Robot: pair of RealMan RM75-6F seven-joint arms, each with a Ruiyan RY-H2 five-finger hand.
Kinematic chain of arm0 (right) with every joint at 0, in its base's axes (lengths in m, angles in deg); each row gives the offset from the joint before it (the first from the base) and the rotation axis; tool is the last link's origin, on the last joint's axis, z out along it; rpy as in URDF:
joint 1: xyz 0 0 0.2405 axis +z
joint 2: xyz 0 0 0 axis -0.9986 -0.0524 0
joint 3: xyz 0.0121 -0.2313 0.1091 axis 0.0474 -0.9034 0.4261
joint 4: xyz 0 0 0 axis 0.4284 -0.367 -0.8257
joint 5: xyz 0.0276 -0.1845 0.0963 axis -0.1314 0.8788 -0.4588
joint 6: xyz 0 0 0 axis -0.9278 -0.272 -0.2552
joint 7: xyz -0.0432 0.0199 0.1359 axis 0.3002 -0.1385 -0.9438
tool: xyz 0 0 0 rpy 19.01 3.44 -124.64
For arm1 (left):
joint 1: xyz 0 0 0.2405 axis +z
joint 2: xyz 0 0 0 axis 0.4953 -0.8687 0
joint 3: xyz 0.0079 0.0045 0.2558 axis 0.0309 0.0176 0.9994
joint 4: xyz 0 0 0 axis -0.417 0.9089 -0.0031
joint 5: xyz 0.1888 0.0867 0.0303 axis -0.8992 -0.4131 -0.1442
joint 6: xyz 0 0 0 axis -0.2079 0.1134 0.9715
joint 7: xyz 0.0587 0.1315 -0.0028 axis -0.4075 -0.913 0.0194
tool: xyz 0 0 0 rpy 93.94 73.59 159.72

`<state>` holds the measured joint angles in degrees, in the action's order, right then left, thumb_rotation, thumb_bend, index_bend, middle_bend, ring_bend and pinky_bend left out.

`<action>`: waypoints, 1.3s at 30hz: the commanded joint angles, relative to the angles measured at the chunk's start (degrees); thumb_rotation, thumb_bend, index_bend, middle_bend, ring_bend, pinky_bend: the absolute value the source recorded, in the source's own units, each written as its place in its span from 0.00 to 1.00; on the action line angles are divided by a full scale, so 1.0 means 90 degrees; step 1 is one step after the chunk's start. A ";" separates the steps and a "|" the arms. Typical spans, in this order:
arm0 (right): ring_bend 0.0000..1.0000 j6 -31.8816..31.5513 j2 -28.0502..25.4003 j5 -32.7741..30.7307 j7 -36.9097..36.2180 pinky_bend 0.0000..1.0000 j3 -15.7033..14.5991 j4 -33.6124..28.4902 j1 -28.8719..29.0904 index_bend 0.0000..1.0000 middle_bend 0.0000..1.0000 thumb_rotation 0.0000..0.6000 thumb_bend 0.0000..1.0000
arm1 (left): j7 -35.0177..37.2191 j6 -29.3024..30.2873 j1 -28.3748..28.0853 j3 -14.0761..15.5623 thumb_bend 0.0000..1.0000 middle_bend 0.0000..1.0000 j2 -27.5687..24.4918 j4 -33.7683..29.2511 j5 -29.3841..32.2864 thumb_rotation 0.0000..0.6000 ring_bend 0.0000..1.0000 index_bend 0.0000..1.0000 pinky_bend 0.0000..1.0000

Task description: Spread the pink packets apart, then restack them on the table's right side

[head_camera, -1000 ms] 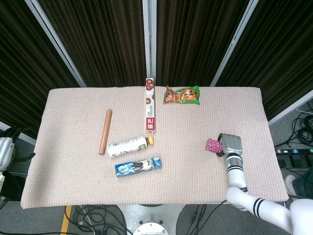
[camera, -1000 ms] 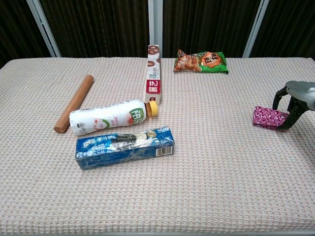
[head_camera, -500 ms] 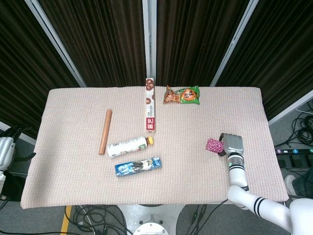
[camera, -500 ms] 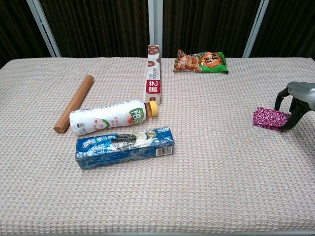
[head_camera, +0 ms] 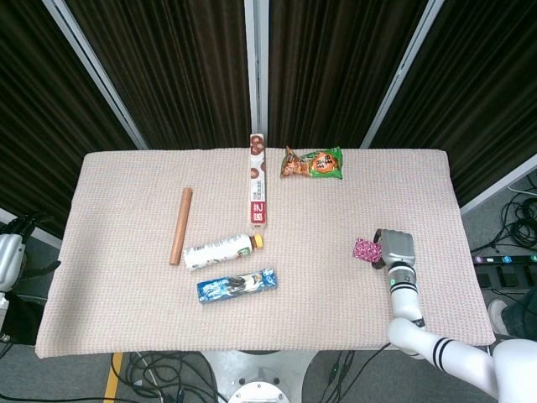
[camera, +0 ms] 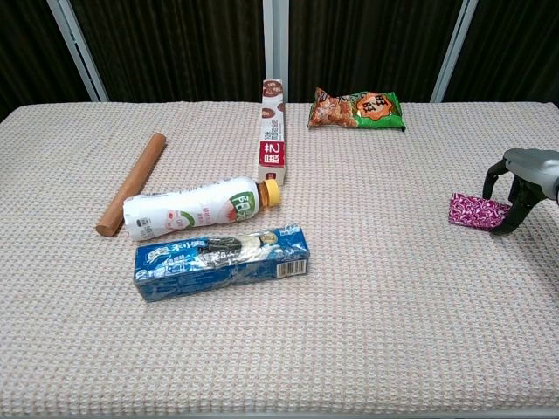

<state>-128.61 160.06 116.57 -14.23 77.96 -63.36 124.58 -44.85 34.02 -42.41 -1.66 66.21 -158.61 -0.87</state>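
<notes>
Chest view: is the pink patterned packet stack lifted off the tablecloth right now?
No, the pink patterned packet stack lies flat on the woven tablecloth, with the right hand arched over its right end.

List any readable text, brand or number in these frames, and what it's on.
Tall box: white characters on its red panel, not clearly readable.
Bottle: green logo, letters too blurred.
Blue packet: white wording at its left end, too blurred.
Snack bag: large characters, not legible.
Pink packets by the right hand: pattern only, no text seen.
Wooden rod: no text.
</notes>
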 commanded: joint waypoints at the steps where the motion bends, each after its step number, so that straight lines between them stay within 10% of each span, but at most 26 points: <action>1: 1.00 -0.0002 0.0001 -0.0018 0.0022 1.00 -0.0010 0.0008 0.0001 0.44 1.00 1.00 0.02 | 0.0001 0.0000 0.0003 0.0003 0.00 0.31 0.0000 -0.0001 0.0000 1.00 0.25 0.29 0.33; 21: 1.00 -0.0229 -0.0362 0.0043 0.0137 1.00 0.0022 -0.0701 0.0020 0.32 1.00 0.98 0.00 | -0.0035 0.0060 -0.0002 -0.0043 0.00 0.31 -0.0048 -0.0070 0.0008 1.00 0.25 0.29 0.33; 30: 0.99 -0.1348 -0.1418 0.1795 -0.1266 0.97 0.0440 -0.2544 -0.0475 0.38 1.00 0.64 0.00 | -0.0346 0.0104 -0.0072 -0.0093 0.00 0.31 -0.0091 -0.0307 -0.0018 1.00 0.25 0.29 0.33; 32: 0.90 -0.1654 -0.1569 0.2511 -0.1769 0.88 0.0377 -0.2520 -0.0678 0.38 0.95 0.58 0.00 | -0.0420 0.0080 -0.0086 -0.0089 0.01 0.31 -0.0051 -0.0303 0.0002 1.00 0.25 0.29 0.33; 35: 0.39 -0.1743 -0.1960 0.3241 -0.1993 0.62 0.0025 -0.2289 -0.0901 0.25 0.53 0.40 0.00 | -0.0508 -0.0015 -0.0127 -0.0080 0.09 0.31 0.0031 -0.0239 0.0053 1.00 0.25 0.29 0.32; 39: 0.05 -0.1858 -0.2275 0.3873 -0.2191 0.30 -0.0390 -0.2024 -0.1178 0.09 0.18 0.34 0.00 | -0.0552 -0.0088 -0.0207 -0.0087 0.11 0.31 0.0169 -0.0043 0.0048 1.00 0.25 0.29 0.33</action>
<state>-143.29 142.38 147.40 -31.20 77.20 -83.05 116.54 -49.73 33.41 -44.04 -2.41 67.39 -159.40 -0.42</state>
